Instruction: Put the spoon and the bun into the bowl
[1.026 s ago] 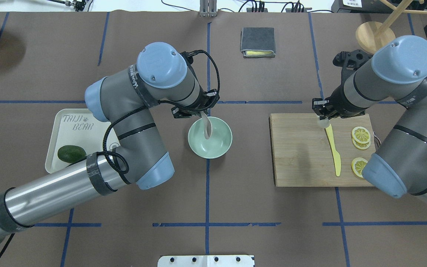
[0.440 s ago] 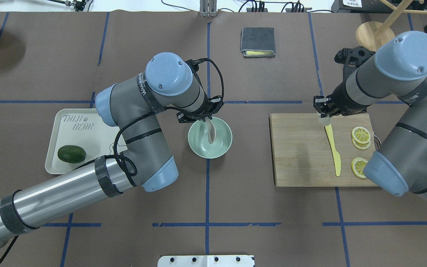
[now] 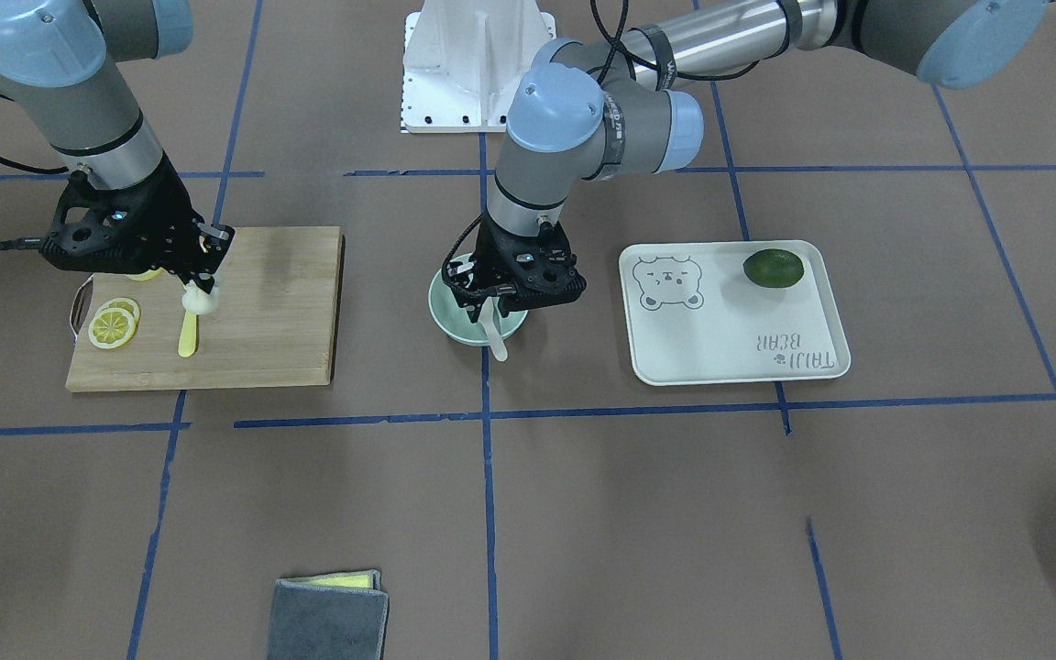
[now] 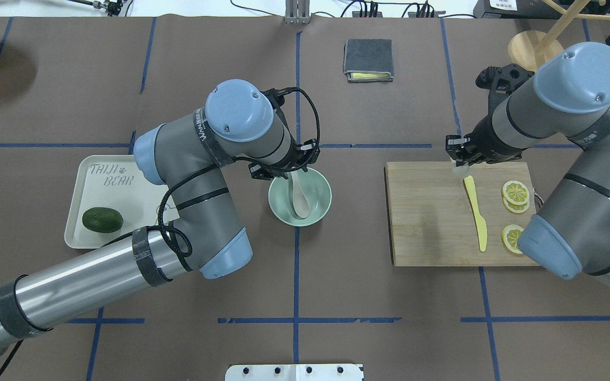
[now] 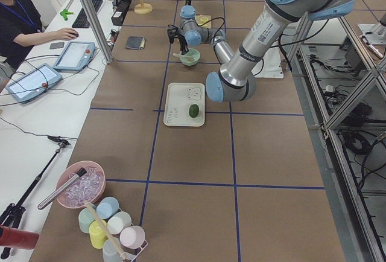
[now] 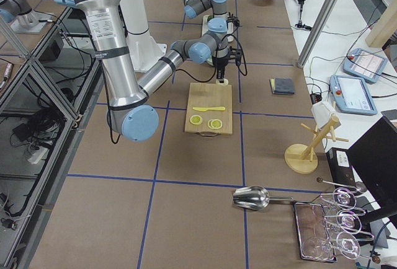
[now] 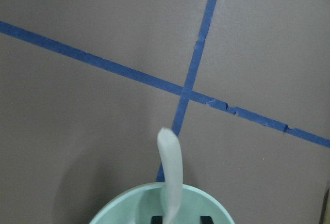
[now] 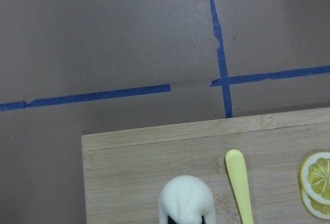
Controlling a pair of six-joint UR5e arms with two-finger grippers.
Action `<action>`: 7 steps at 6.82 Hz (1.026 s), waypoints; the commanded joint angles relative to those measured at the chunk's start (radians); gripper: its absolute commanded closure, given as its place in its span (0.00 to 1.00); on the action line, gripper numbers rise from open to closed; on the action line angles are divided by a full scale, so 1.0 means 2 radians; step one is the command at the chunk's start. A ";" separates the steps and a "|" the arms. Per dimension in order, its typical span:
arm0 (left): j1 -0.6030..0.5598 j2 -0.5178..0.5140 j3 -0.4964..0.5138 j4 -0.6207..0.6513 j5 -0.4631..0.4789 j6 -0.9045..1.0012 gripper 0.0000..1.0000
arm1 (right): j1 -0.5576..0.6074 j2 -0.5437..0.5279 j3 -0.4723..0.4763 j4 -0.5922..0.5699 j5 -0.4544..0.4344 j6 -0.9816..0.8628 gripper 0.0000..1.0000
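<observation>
The pale spoon [image 4: 298,194] leans in the mint-green bowl [image 4: 320,191], scoop down inside and handle over the far rim. In the left wrist view the spoon [image 7: 171,175] rises from the bowl [image 7: 124,209] between two dark fingertips [image 7: 157,218] that stand apart from it. My left gripper [image 3: 491,310] is open just above the bowl [image 3: 444,321]. My right gripper [image 4: 461,159] is shut on the white bun [image 4: 461,169] and holds it just over the far edge of the wooden cutting board [image 4: 432,222]. The bun also shows in the right wrist view [image 8: 186,199] and the front view [image 3: 200,301].
A yellow plastic knife [image 4: 477,214] and lemon slices [image 4: 515,193] lie on the board. The white bear-printed tray [image 4: 109,182] with a dark green avocado [image 4: 102,219] is left of the bowl. A folded grey cloth [image 4: 368,60] lies at the far side, and a wooden stand [image 4: 532,50] at the far right.
The left gripper brought the spoon over the bowl and let it go; it now lies longer inside. The right gripper still holds the bun above the board.
</observation>
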 commanded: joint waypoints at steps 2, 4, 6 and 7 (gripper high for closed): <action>-0.021 0.033 -0.093 0.107 -0.002 0.105 0.00 | -0.024 0.048 -0.007 -0.020 0.002 0.008 1.00; -0.072 0.083 -0.158 0.159 -0.002 0.212 0.00 | -0.052 0.111 -0.033 -0.041 0.001 0.018 1.00; -0.123 0.122 -0.196 0.188 -0.002 0.310 0.00 | -0.095 0.178 -0.083 -0.038 -0.008 0.070 1.00; -0.148 0.140 -0.206 0.188 -0.002 0.356 0.00 | -0.114 0.215 -0.125 -0.037 -0.024 0.084 1.00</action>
